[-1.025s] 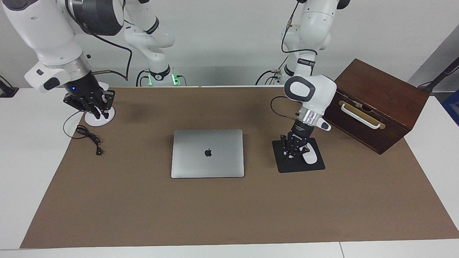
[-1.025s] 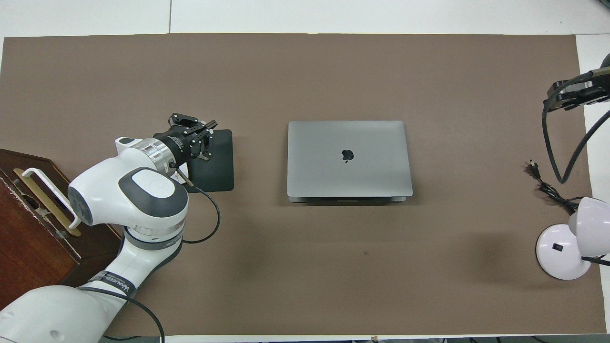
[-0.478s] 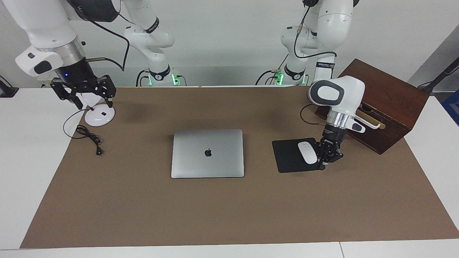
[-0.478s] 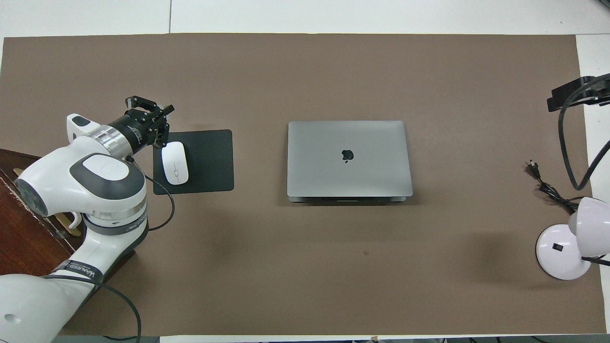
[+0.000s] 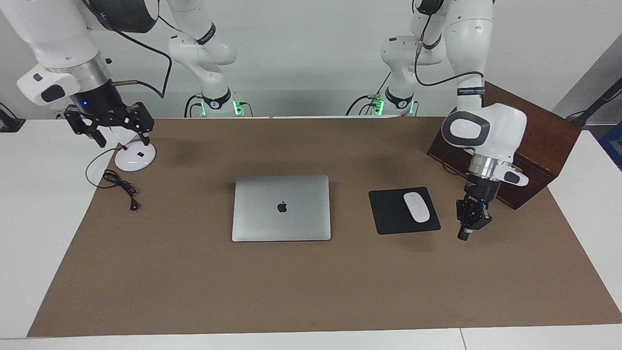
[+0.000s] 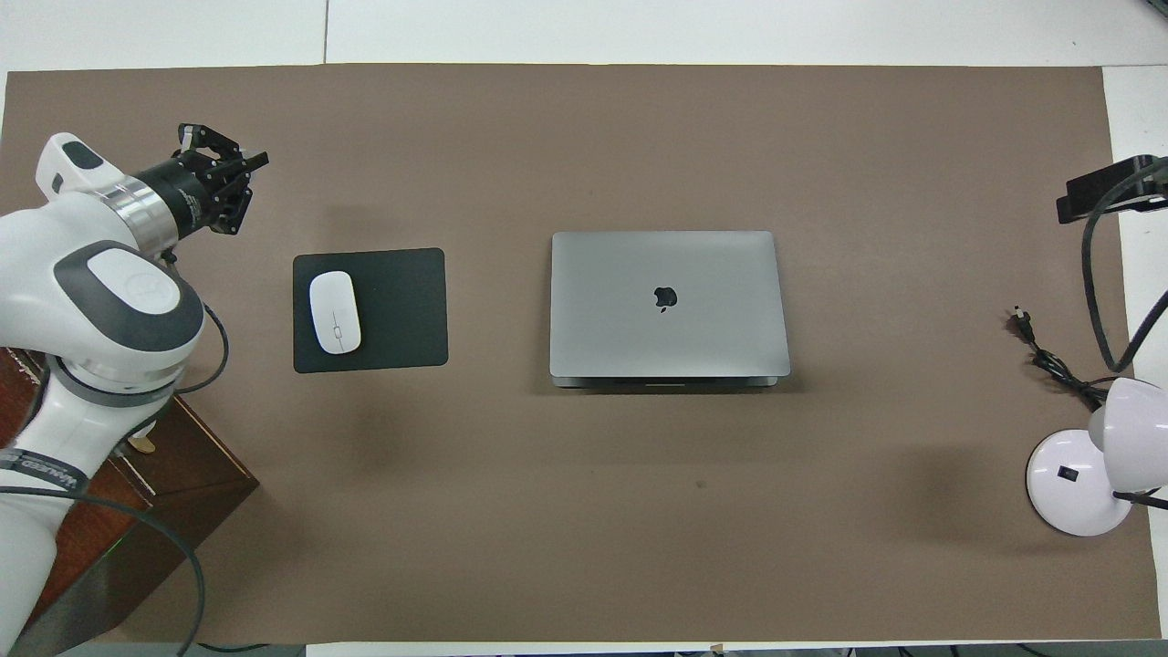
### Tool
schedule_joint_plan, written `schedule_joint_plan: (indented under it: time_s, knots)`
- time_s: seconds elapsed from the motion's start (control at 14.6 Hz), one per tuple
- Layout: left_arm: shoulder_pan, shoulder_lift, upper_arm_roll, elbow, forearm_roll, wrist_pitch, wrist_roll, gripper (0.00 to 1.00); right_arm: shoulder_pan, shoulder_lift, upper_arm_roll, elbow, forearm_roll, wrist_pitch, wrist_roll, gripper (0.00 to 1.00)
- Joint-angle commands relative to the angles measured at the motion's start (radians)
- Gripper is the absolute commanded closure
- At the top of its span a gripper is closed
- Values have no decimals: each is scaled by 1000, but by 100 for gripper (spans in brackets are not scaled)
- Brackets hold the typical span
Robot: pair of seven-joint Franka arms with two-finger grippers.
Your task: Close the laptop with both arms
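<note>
The laptop [image 6: 669, 306] lies shut, logo up, at the middle of the brown mat [image 6: 584, 511], with the black mouse pad [image 6: 370, 310] beside it toward the left arm's end and the white mouse [image 6: 335, 312] resting on the pad's outer part. The left gripper [image 6: 239, 176], its fingertips together, is over bare mat close to the pad's outer corner. At the right arm's end the white lamp [image 6: 1086, 465] stands near the mat's edge, its black cord [image 6: 1049, 360] trailing just beside it, and the right gripper [image 6: 1104, 187] shows only as a dark shape over that edge.
</note>
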Motion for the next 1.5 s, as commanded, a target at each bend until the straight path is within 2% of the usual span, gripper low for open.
schedule_joint_plan:
  time_s: [0.0, 0.14, 0.21, 0.41, 0.55, 0.68, 0.82, 1.09, 1.44]
  knots:
    - [65, 48, -4, 125, 239, -136, 18, 100, -15, -81, 12, -149, -11, 71, 7, 0]
    - [75, 62, -4, 151, 472, -155, 24, 100, -30, -86, 14, -163, -11, 71, 4, 0]
    - [83, 71, -4, 172, 553, -175, 24, 100, -33, -95, 14, -179, -11, 74, 1, 0]
    - [86, 88, -4, 246, 699, -282, 38, 100, -41, -103, 14, -206, -11, 92, -1, 0]
    - [92, 109, -4, 327, 782, -427, 62, 100, -52, -103, 14, -201, -11, 92, -13, 0]
    - [82, 115, -4, 410, 825, -579, 95, 100, -52, -101, 14, -200, -11, 92, -17, 0]
    - [75, 100, -7, 415, 831, -675, 115, 100, -52, -103, 14, -200, -11, 86, -17, 0]
    - [57, 10, -13, 398, 840, -866, 135, 100, -35, -115, -5, -206, -11, 89, -24, 0]
    - [81, -125, -4, 372, 840, -1165, 311, 100, -36, -116, -3, -177, 4, 57, -25, 0]
